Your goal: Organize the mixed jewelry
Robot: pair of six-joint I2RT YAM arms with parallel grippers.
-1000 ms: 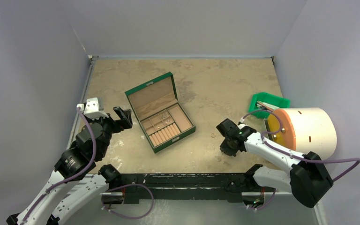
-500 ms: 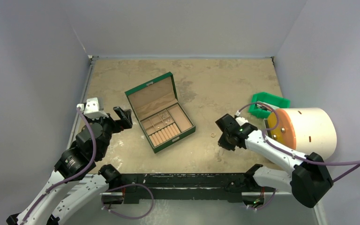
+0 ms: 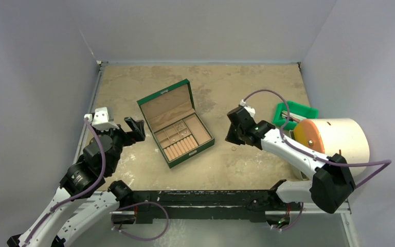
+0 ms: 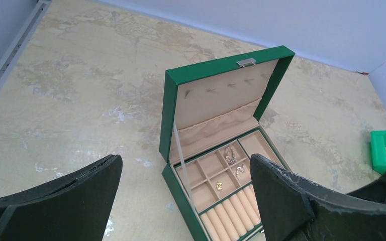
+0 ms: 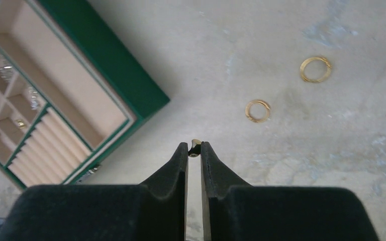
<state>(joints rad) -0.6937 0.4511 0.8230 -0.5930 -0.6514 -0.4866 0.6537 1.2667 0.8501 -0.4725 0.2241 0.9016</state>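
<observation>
The right gripper (image 5: 194, 152) hung over the table (image 5: 291, 165) just beside the box (image 5: 123, 68), on its right. Its jaws were clenched to a thin slit, grasping a tiny piece (image 5: 196, 144) at the very tips; the piece was too small to tell what kind of jewelry it was. Two gold-toned rings (image 5: 258, 110) lay flat on the bare table beyond the fingertips. They were apart from each other, and the larger one was farther from the box. The left gripper (image 4: 185, 165) was at the box's left side, apart from it, with its jaws released and spread wide, grasping nothing. The box stood open with its lid (image 4: 220, 95) tilted up. In the left wrist view, silver pieces (image 4: 229, 154) lay in two of its small square cells, and a gold-toned bit (image 4: 220, 187) sat in a cell nearer the ring rolls. At the table's right edge, well apart from the box, a green bin (image 3: 294, 112) sat just behind a white drum (image 3: 339, 141) lying on its side.
</observation>
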